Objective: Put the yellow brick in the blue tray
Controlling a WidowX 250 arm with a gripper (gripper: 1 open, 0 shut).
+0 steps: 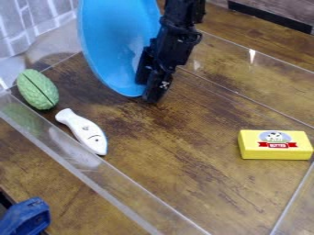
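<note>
The blue tray [113, 46] stands tipped up on its edge at the back of the wooden table, its lower rim near the tabletop. My black gripper [153, 83] reaches down at the tray's lower right rim; its jaws look parted, with the rim between or just beside them. The yellow brick [276, 144] lies flat at the right, label up, far from both the gripper and the tray.
A green ribbed oval toy [37, 90] and a white fish-shaped toy [83, 130] lie at the left. A clear plastic wall [73, 165] runs along the table's front left edge. Something blue [22, 218] sits outside it in the bottom left corner.
</note>
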